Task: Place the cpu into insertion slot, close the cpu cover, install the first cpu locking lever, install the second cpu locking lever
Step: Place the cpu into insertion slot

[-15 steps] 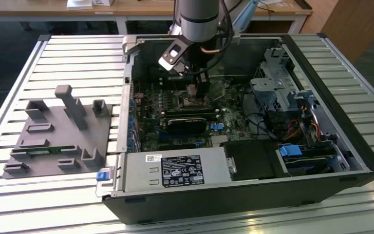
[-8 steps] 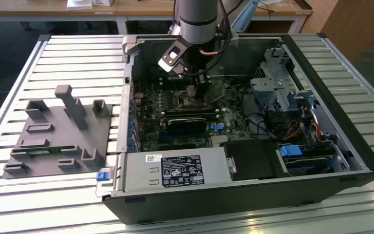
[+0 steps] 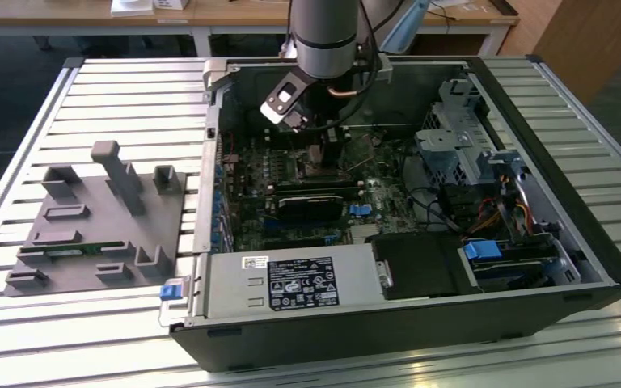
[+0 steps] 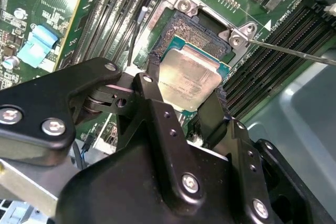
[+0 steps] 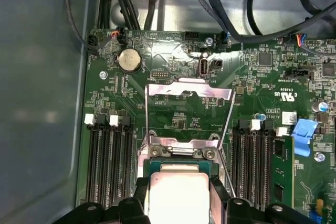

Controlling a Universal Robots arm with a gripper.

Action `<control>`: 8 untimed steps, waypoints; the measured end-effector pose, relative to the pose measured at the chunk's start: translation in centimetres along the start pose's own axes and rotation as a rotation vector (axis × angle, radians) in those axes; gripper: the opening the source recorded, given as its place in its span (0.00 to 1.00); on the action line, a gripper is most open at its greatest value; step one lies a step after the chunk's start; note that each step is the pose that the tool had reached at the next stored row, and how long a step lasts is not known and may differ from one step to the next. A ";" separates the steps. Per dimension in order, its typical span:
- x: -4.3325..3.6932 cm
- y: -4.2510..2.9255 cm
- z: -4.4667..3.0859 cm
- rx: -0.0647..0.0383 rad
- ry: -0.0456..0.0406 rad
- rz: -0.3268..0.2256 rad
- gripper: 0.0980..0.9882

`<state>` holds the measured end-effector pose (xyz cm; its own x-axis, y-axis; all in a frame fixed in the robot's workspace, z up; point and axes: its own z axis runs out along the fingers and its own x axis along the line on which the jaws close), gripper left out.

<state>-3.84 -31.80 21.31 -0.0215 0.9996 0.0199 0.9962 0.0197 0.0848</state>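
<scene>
one cpu (image 4: 190, 80), one insertion slot (image 4: 195, 31), one cpu cover (image 5: 190, 91)

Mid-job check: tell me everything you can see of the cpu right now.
The cpu is a small, flat, square chip with a pale silvery-beige metal lid on a green board whose edge shows around it. It lies lid-up, held by the black end effector, which clamps two opposite edges. It sits at the dark insertion slot, part of which is uncovered; I cannot tell whether it is fully seated. The cpu cover stands open beyond it.
</scene>
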 end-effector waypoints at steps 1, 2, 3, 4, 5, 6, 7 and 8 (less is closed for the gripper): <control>0.00 -0.02 0.12 0.000 -0.0001 0.001 0.50; 0.00 -0.04 0.22 0.000 0.0000 0.001 0.50; 0.00 -0.06 0.31 0.000 -0.0001 0.001 0.50; 0.00 -0.10 0.40 0.000 0.0000 0.001 0.50; 0.00 -0.14 0.46 0.000 -0.0001 0.001 0.50; 0.00 -0.19 0.52 0.000 -0.0001 0.001 0.50; -0.01 -0.23 0.55 0.000 -0.0001 0.001 0.50; -0.01 -0.24 0.58 0.000 -0.0002 0.001 0.50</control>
<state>-4.03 -31.80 20.72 -0.0203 0.9996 0.0198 0.9962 0.0185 0.0848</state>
